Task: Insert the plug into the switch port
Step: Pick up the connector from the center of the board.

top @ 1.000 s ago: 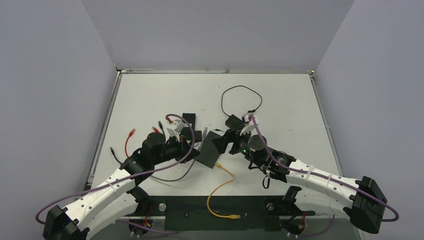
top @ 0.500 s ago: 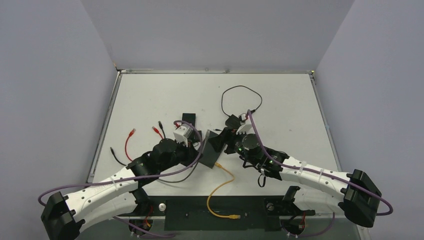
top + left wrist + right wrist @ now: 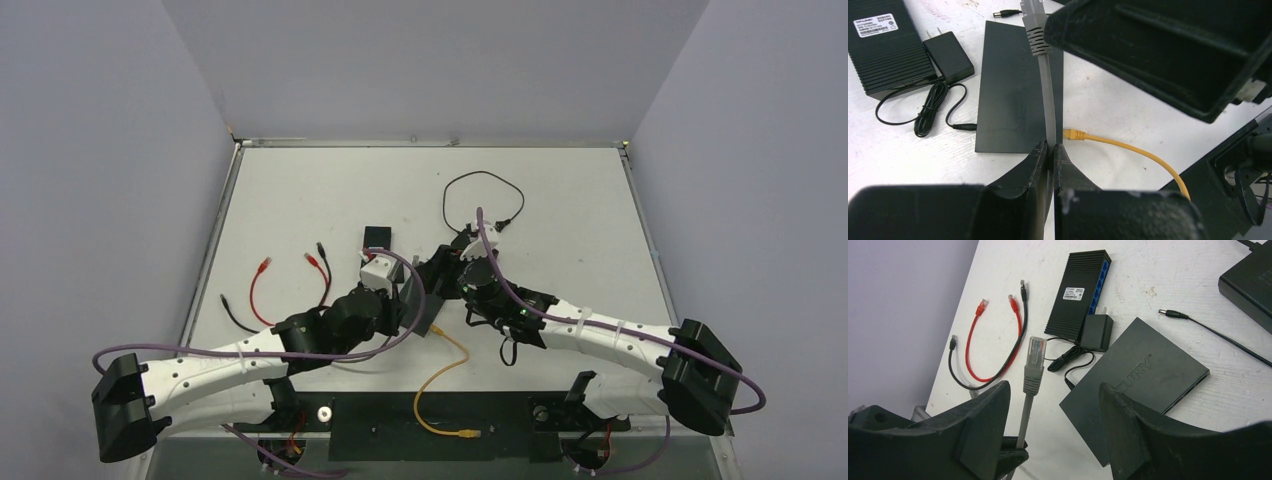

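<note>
A grey network cable ends in a clear plug [image 3: 1036,351], which stands upright above the table. My left gripper [image 3: 1050,148] is shut on the grey cable [image 3: 1047,100] a short way below the plug [image 3: 1031,11]. My right gripper [image 3: 1053,400] is open, and its two fingers straddle the cable without touching it. The cable runs close to the left finger [image 3: 980,415]. A flat dark switch [image 3: 1140,380] lies on the table under both grippers [image 3: 420,300]. Its ports are on a side edge and are barely visible.
A yellow cable [image 3: 1128,150] is plugged into the flat switch's near edge. A ribbed black switch with blue ports [image 3: 1078,290] and a power adapter [image 3: 1097,332] lie behind. Red [image 3: 973,347] and black [image 3: 1015,335] patch cables lie left. A barrel plug [image 3: 1170,315] lies to the right.
My left arm has kept the grey cable nearly in place, over the flat switch. My right gripper has swung left around the cable and its jaws have narrowed.
</note>
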Motion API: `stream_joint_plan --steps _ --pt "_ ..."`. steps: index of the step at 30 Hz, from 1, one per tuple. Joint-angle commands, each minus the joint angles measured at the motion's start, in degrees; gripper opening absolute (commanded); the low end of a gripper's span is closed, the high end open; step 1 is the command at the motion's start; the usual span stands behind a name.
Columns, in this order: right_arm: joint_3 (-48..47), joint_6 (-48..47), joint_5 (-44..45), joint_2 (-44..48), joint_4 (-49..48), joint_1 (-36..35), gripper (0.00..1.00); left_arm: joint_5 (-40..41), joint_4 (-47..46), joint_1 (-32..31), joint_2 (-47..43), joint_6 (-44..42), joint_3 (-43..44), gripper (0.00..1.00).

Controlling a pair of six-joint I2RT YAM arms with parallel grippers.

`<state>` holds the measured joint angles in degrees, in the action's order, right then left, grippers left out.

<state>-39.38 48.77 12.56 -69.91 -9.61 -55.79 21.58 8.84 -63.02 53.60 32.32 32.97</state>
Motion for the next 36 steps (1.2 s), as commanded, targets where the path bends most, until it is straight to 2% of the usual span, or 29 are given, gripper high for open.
stream_joint_plan --steps 1,21,36 --pt "-3.07 1.19 1.89 -1.23 -0.82 -0.86 0.59 6.35 0.21 -1.15 0.84 0.53 3.27 0.0" --pt "-6.61 2.06 3.0 -6.04 -2.34 -1.68 0.47 7.32 -0.96 -2.19 2.49 1.27 4.28 0.0" --pt "-8.54 1.6 3.12 -7.78 -1.03 -1.68 0.29 8.64 -0.4 -2.28 2.98 1.01 4.59 0.0"
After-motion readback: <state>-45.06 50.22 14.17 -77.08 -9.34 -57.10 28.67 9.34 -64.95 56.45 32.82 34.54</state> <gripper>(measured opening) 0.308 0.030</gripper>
